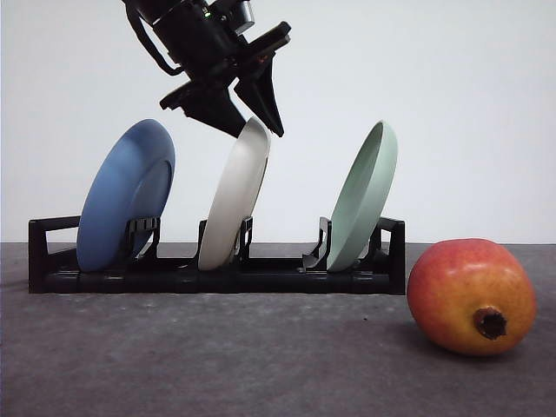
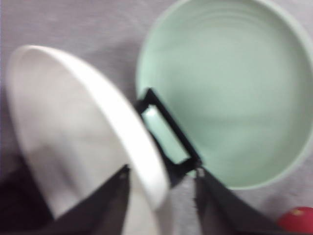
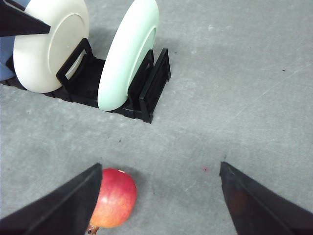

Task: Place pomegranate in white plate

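Two stages outstanding, none complete. Judging by the layout: plate not yet out of the black rack [image 1: 217, 280], fruit not yet lifted.

White plate [image 1: 230, 204]: on edge in the middle slot of the rack, leaning, between the blue plate [image 1: 126, 195] and the pale green plate [image 1: 365, 195]. Not flat on the grey table [image 1: 217, 365], so no place ready to take fruit.

Left gripper [image 1: 259, 132]: above the rack, at the top rim of the white plate, parted to a moderate gap. Seen from the left wrist view as left gripper [image 2: 162, 171] with fingers either side of the rim of the white plate [image 2: 88, 132], daylight showing on one side. Straddling, not clamped, by the look of it.

Pomegranate [image 1: 469, 295]: on the table in front of the rack and off its green-plate end, apart from it, lying on its side with the dark crown stub toward the front camera. Touched by nothing.

Right gripper [image 3: 160, 169]: spread wide and empty, above the table near the pomegranate [image 3: 113, 198], the fruit beside one finger rather than between the two.

Left to do, most likely: close on the rim, draw the plate from its slot, lay it flat, then centre on the fruit, grasp, carry, release.
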`<state>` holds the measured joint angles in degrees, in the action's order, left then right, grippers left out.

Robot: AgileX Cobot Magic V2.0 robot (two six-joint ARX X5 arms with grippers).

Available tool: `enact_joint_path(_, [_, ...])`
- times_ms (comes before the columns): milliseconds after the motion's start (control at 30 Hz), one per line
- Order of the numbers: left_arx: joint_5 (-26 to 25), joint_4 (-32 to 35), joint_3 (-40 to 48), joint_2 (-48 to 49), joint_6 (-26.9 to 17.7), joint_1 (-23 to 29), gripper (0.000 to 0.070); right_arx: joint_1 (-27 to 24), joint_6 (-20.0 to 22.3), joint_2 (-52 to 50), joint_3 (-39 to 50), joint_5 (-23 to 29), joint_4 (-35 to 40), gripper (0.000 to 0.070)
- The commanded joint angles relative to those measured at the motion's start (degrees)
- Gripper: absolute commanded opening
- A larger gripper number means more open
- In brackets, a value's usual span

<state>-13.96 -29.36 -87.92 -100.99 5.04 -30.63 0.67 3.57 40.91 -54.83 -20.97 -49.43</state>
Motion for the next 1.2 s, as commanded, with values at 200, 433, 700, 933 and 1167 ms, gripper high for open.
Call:
enact_joint_path(200, [-1.8,0.24,-1.4,-1.44,2.17,-0.46,0.0013,0.07,-0.61,0.24,-1.16,-0.02,0.48,0.0485])
enact_joint_path(433, [-3.23,0.4,-1.4,-1.29,4.29,-0.41,0.0013,0.07,-0.61,0.24,-1.16,-0.02,0.49,0.0485])
enact_joint_path(700, [-4.34,1.72,-1.42,1.22,4.56,-0.33,0.0011,0.07,-0.62,0.24,-1.16,-0.02,0.5,0.0485])
enact_joint_path(933, [-4.52,3.14,-1.51,5.29,4.68,-0.35,0.0011,0.07,-0.63,0.24,-1.16,-0.02,0.5,0.0485])
enact_joint_path(1167, [-5.84,3.65,-1.55,9.98,4.64,-1.34,0.0011,0.07,-0.63,0.24,-1.16,-0.02,0.5,0.0485])
